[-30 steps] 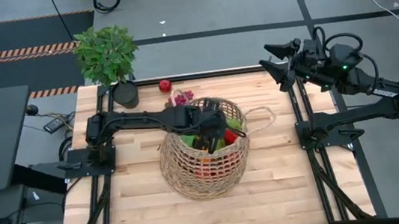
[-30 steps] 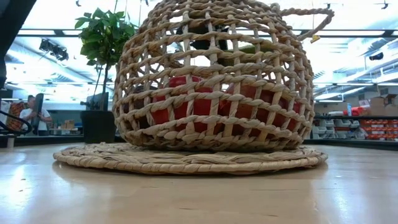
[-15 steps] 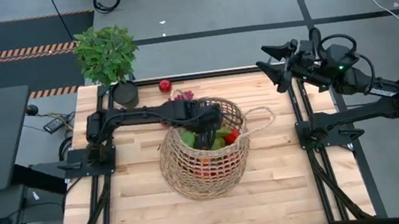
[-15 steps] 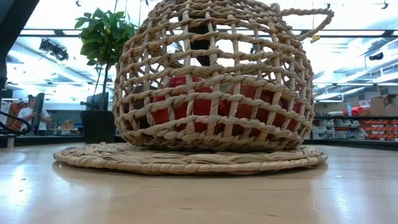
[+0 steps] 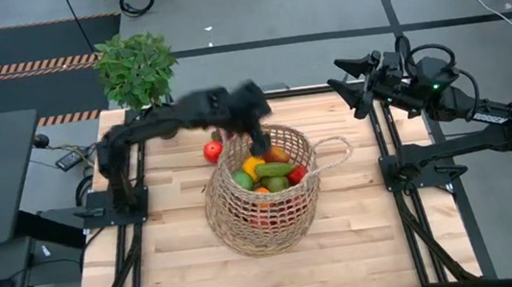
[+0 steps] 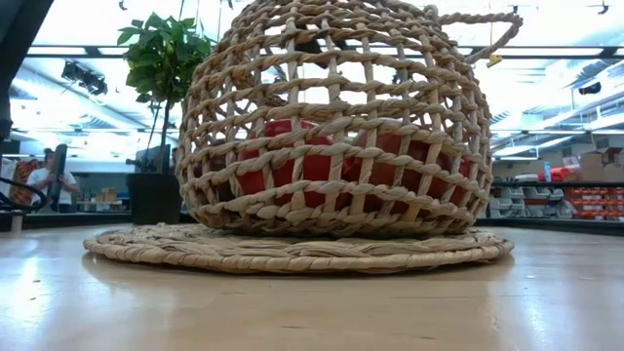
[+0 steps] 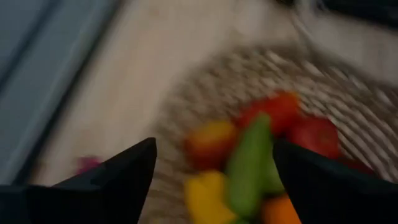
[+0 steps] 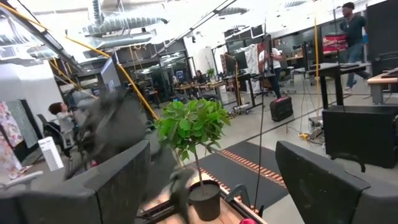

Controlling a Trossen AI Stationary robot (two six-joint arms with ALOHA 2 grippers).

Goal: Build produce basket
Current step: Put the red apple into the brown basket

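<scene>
Tabletop (image 5: pixel 365 247): pale wood planks, dark frame rails along both side edges.
Basket (image 5: pixel 265 222): tan open weave, mid-tabletop on a flat woven mat (image 6: pixel 292 252); loop handle toward the right edge.
Produce (image 5: pixel 264 173): green, yellow, orange and red pieces inside the basket; one red apple (image 5: pixel 212 151) on the wood just beside its far-left rim.
Left hand (image 5: pixel 251 115): above the basket's far rim, blurred, fingers spread wide, nothing held.
Right hand (image 5: pixel 341 85): raised off the far-right corner, fingers apart, empty.
Potted plant (image 5: pixel 138 72): far-left corner.
</scene>
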